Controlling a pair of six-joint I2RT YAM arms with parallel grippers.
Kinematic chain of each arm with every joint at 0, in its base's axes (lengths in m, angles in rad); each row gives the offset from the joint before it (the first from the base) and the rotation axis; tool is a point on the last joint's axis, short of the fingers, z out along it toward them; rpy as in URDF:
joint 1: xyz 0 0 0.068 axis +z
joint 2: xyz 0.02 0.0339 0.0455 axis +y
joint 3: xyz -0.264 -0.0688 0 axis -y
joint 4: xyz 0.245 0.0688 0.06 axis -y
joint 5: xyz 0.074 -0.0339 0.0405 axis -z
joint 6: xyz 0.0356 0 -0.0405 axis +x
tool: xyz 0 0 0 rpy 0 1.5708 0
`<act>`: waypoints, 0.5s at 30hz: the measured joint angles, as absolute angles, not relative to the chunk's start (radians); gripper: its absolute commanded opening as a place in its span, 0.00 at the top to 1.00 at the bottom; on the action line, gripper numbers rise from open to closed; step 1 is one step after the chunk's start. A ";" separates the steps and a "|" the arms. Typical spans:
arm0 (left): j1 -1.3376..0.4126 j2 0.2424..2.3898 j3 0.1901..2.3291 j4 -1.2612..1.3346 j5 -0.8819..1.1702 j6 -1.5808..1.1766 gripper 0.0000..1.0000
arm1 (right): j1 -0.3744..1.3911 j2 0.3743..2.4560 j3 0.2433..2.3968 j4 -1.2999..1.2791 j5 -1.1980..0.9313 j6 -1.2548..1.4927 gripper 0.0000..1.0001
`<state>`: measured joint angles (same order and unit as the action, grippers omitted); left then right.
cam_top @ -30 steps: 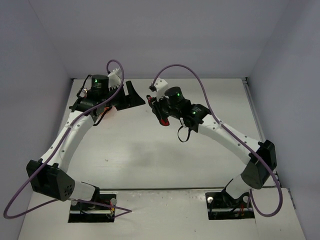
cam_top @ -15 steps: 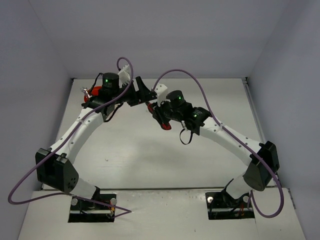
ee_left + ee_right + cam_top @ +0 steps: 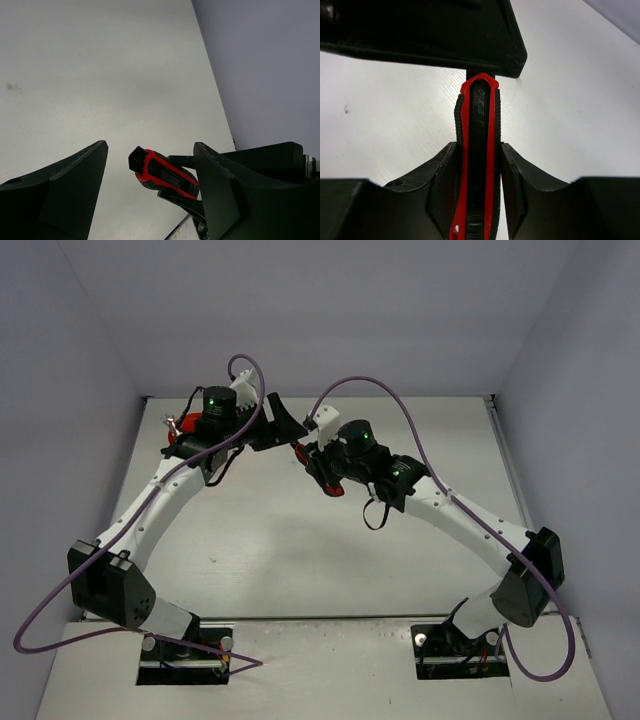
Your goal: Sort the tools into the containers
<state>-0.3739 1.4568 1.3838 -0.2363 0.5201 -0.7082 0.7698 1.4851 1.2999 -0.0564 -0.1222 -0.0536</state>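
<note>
Hold on the red-black handled tool (image 3: 479,125) is provided by the right gripper (image 3: 478,148), whose two dark fingers (image 3: 442,170) are pressed against the handle's opposite sides, as seen from the right wrist. Raised lettering is visible along the black strip of the handle, but it cannot be read with certainty. The far end of the tool is covered by a broad black slab, which is one finger of the left gripper. From the left wrist, the tool (image 3: 162,172) is seen end-on between the fingers of the left gripper (image 3: 150,146); these are spread wide, with the tool nearer one of them, and no contact with either can be made out. In the top view the tool (image 3: 299,452) is found at the meeting point of the two arms, with the right gripper (image 3: 312,462) just beside it on one side and the left gripper (image 3: 283,422) just beyond it toward the back wall. The white table (image 3: 300,550) is seen beneath the tool. Well away from the tool, under the left arm's wrist, a red-orange shape (image 3: 178,430) is partly hidden and cannot be identified.
</note>
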 measured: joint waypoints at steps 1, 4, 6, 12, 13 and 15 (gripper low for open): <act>-0.374 1.454 1.384 -0.236 0.513 -0.707 0.33 | 0.768 1.483 1.300 -0.055 -0.123 -0.054 0.99; -0.374 1.441 1.384 -0.235 0.496 -0.706 0.33 | 0.766 1.479 1.299 -0.054 -0.124 -0.054 1.00; -0.374 1.433 1.384 -0.235 0.492 -0.706 0.33 | 0.766 1.477 1.299 -0.054 -0.125 -0.054 1.00; -0.374 1.430 1.377 -0.234 0.525 -0.729 0.33 | 0.766 1.468 1.299 -0.051 -0.125 -0.053 1.00; -0.374 1.431 1.371 -0.227 0.540 -0.740 0.34 | 0.766 1.465 1.299 -0.050 -0.125 -0.053 1.00; -0.374 1.431 1.357 -0.218 0.565 -0.758 0.34 | 0.766 1.459 1.299 -0.047 -0.126 -0.052 1.00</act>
<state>-0.3737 1.4309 1.3572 -0.2184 0.5648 -0.7584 0.7662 1.4591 1.2991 -0.0472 -0.1255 -0.0519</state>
